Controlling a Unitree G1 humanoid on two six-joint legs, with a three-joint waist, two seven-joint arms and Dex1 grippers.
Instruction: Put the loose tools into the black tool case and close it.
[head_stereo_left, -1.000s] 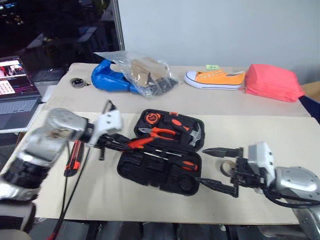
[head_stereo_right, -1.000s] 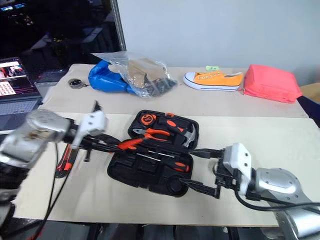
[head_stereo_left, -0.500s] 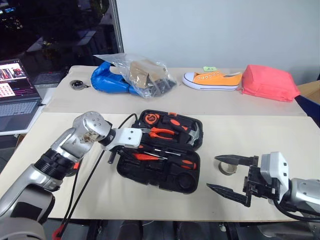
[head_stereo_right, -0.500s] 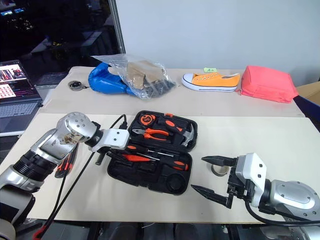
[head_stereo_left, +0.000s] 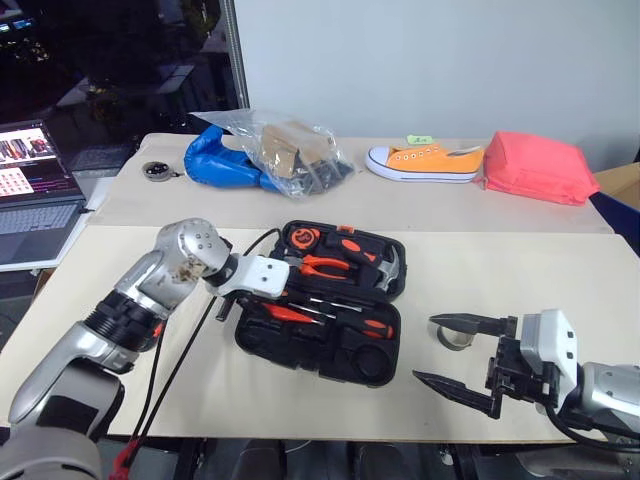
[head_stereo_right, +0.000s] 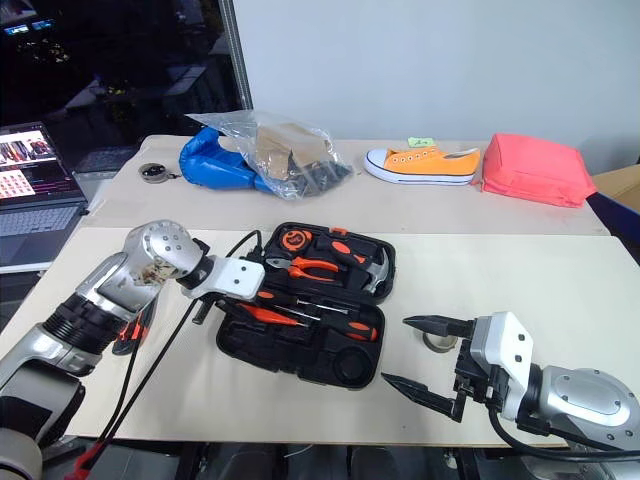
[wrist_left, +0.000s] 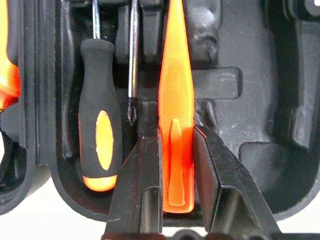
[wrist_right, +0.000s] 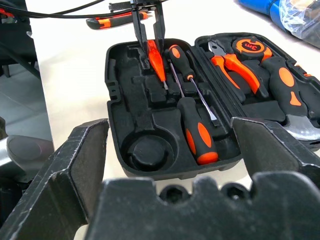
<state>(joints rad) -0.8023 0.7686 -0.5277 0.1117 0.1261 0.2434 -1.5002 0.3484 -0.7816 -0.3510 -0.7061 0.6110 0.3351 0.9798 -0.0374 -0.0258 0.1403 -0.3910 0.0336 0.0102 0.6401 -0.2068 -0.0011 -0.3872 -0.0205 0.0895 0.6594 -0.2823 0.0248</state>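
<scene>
Red screwdriver-like tool, clamped in left gripper, sits over black tool case slot: seat it flat before release; right gripper idles spread wide.

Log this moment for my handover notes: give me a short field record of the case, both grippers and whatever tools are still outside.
case: black tool case open on the table, holding two screwdrivers, pliers and a hammer
left gripper: left gripper, fingers shut on the slim red tool, inside the case's front half
right gripper: right gripper open, holding nothing, right of the case
outside the case: tape roll by the right gripper; utility knife on the case's left
lid: not closed
</scene>
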